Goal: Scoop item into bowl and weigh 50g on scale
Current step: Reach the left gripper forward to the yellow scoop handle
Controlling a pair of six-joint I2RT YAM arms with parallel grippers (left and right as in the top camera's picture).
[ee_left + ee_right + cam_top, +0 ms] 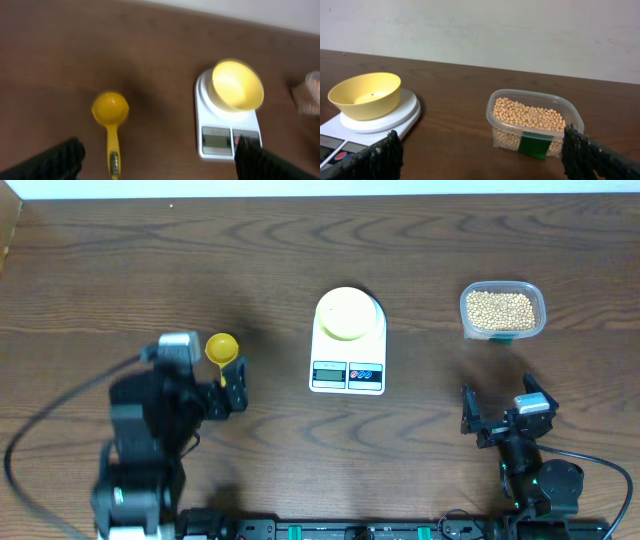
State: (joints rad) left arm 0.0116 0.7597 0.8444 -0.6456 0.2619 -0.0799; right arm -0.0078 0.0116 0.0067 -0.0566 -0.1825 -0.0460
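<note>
A pale yellow bowl (347,313) stands on the platform of the white scale (348,370) at the table's middle; it looks empty in the right wrist view (366,95). Tan beans, the item (501,307), fill a clear tub (530,135) at the right. Left of the scale lies a yellow scoop (221,348), cup away from me. My left gripper (205,380) hovers open over the scoop's handle (114,150), touching nothing. The right gripper (500,408) stands open short of the tub, with nothing between its fingers (580,155).
The tub carries a green label (535,145) on its near side. Cables run along the front edge by both arm bases (350,530). A pale wall rises behind the table's far edge (480,30).
</note>
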